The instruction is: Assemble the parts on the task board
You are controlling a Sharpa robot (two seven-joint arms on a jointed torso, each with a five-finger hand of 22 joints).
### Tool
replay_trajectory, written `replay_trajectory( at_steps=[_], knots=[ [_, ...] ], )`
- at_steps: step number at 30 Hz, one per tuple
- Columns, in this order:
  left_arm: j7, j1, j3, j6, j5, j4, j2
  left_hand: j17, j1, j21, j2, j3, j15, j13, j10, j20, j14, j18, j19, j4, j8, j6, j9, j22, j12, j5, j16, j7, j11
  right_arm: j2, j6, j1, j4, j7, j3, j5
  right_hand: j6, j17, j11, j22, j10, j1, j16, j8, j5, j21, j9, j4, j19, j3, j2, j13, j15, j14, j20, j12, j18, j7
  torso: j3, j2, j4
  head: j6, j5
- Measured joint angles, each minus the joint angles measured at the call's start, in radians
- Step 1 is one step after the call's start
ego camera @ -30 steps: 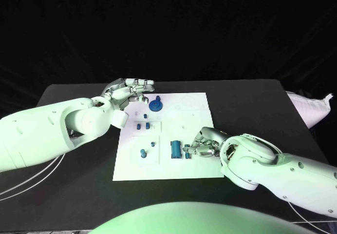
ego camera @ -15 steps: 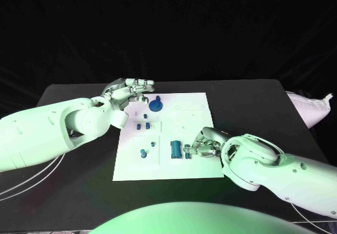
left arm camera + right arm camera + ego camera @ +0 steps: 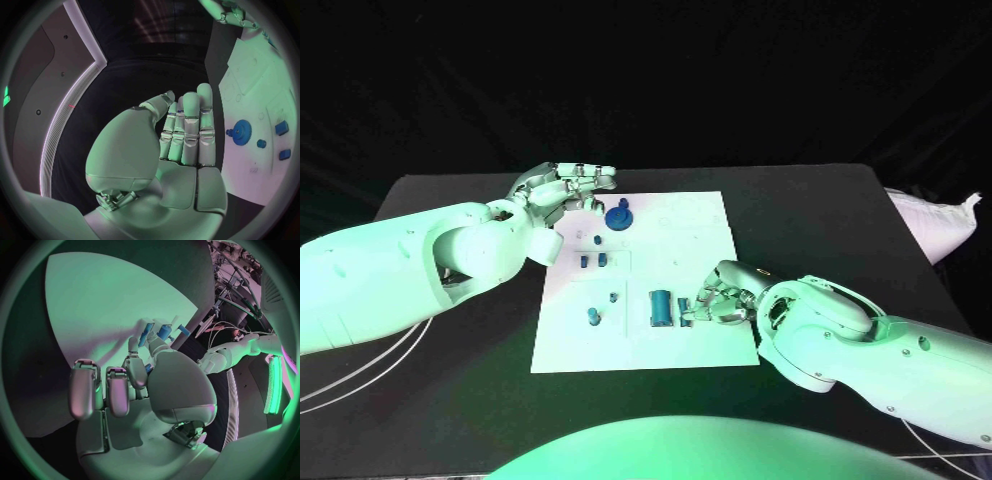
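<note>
The white task board (image 3: 697, 235) lies in the middle of the black table. On it are a blue gear part (image 3: 620, 215), a blue block (image 3: 661, 305) and several small blue pieces (image 3: 593, 260). My left hand (image 3: 571, 185) hovers over the board's far left corner beside the gear, holding nothing. In the left wrist view its fingers (image 3: 189, 131) stand straight, with the gear (image 3: 240, 132) beyond them. My right hand (image 3: 714, 298) hovers over the board's near right part, fingertips at a small blue part (image 3: 685, 310) beside the block. In the right wrist view a blue piece (image 3: 148, 368) shows on the board beyond the fingertips.
A white bag (image 3: 935, 222) lies at the table's right edge. Bare black table (image 3: 459, 340) stretches on both sides of the board. Both forearms cross the table's near corners.
My right hand has shifted slightly toward the near edge, staying at the small blue part. My left hand has barely moved.
</note>
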Motion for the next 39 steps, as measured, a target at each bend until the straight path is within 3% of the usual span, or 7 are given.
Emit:
replay_trajectory(
  at_steps=[9,11,16,24,30,34,39],
  knots=[
    [0.004,-0.015,0.000,0.000,0.000,-0.037,0.017,-0.001,-0.004,0.000,0.004,0.000,0.000,0.000,-0.001,0.000,0.000,0.000,0.000,0.000,0.000,0.000,0.000,0.000,0.000,0.000,0.000,0.000,0.001,-0.053,-0.113,0.028,-0.019,0.185,0.002,0.182,-0.074,0.000,0.025,-0.104,-0.080,0.016,-0.061,-0.057,0.054,-0.084,-0.021,0.000,-0.027,-0.017,0.012,-0.099,0.019,0.000,0.018,-0.182,0.002,0.031,-0.0033,-0.021,-0.0048,0.019,-0.005],
    [0.006,-0.022,0.000,0.000,0.000,-0.057,0.026,-0.002,-0.006,0.000,0.006,-0.004,0.002,0.000,-0.001,0.000,-0.002,0.000,0.000,0.004,0.001,0.000,0.000,-0.001,0.001,0.000,0.000,0.000,0.001,-0.055,-0.132,0.047,-0.040,0.267,0.004,0.275,-0.098,0.000,0.039,-0.207,-0.147,0.043,-0.130,-0.080,0.058,-0.169,-0.033,-0.012,-0.071,-0.014,0.016,-0.196,0.030,-0.001,0.027,-0.346,0.033,0.048,-0.0044,-0.028,-0.0066,0.026,-0.005],
    [0.017,-0.038,0.000,-0.006,0.004,-0.112,0.053,-0.030,-0.061,-0.049,0.003,-0.054,0.012,0.000,-0.023,0.019,-0.053,0.000,-0.031,0.043,0.005,-0.009,-0.001,-0.029,0.012,0.000,-0.043,-0.001,0.001,-0.041,-0.158,0.090,-0.136,0.461,0.004,0.520,-0.139,-0.307,0.065,-0.633,-0.280,0.085,-0.517,-0.125,0.058,-0.562,-0.063,-0.024,-0.237,-0.003,0.025,-0.430,0.057,-0.071,0.052,-0.672,0.108,0.075,-0.0105,-0.056,-0.0110,0.060,-0.006],
    [0.042,-0.061,0.000,-0.044,0.013,-0.185,0.085,-0.224,-0.048,-0.289,0.015,-0.086,0.055,-0.049,-0.016,0.062,-0.181,0.000,-0.193,0.065,-0.008,-0.020,-0.003,-0.211,-0.052,0.000,-0.432,-0.002,0.021,0.044,-0.140,0.125,-0.342,0.713,0.007,0.881,-0.212,-0.764,0.160,-0.935,-0.427,0.142,-1.200,-0.152,0.023,-0.998,-0.133,-0.056,-0.462,0.054,0.015,-0.790,0.174,-0.396,0.152,-0.990,0.109,0.145,-0.0202,-0.097,-0.0218,0.123,-0.004],
    [0.069,-0.084,0.000,-0.075,0.034,-0.235,0.136,-0.331,-0.036,-0.463,0.027,-0.089,0.104,-0.072,-0.011,0.127,-0.228,0.000,-0.321,0.070,-0.035,-0.023,-0.003,-0.369,-0.140,0.000,-0.655,0.002,0.042,0.110,-0.079,0.132,-0.461,0.840,0.018,1.064,-0.220,-1.023,0.186,-1.112,-0.417,0.143,-1.430,-0.152,-0.003,-1.220,-0.231,-0.112,-0.469,0.056,0.035,-1.041,0.217,-0.425,0.230,-1.049,0.109,0.136,-0.0202,-0.124,-0.0200,0.157,-0.007],
    [0.085,-0.094,0.000,-0.092,0.048,-0.252,0.157,-0.374,-0.029,-0.500,0.034,-0.096,0.114,-0.073,-0.003,0.141,-0.207,0.000,-0.316,0.076,-0.047,-0.023,-0.004,-0.435,-0.177,0.000,-0.730,0.002,0.050,0.133,-0.047,0.134,-0.503,0.890,0.023,1.122,-0.205,-1.103,0.178,-1.156,-0.398,0.132,-1.455,-0.152,-0.006,-1.265,-0.269,-0.142,-0.426,0.050,0.050,-1.128,0.218,-0.392,0.224,-1.049,0.109,0.141,-0.0184,-0.136,-0.0160,0.187,-0.011],
    [0.083,-0.093,0.000,-0.096,0.047,-0.245,0.152,-0.412,-0.260,-0.541,0.083,-0.158,0.092,-0.106,-0.190,0.098,-0.376,-0.019,-0.460,0.049,-0.087,-0.196,-0.038,-0.518,-0.223,-0.021,-0.776,-0.026,0.024,0.127,-0.054,0.137,-0.491,0.889,0.016,1.124,-0.366,-1.144,0.154,-1.180,-0.577,-0.100,-1.491,-0.187,-0.036,-1.309,-0.304,-0.130,-0.602,0.028,0.055,-1.166,0.196,-0.574,0.183,-1.084,0.091,0.108,-0.0179,-0.135,-0.0135,0.187,-0.011]
  ],
)
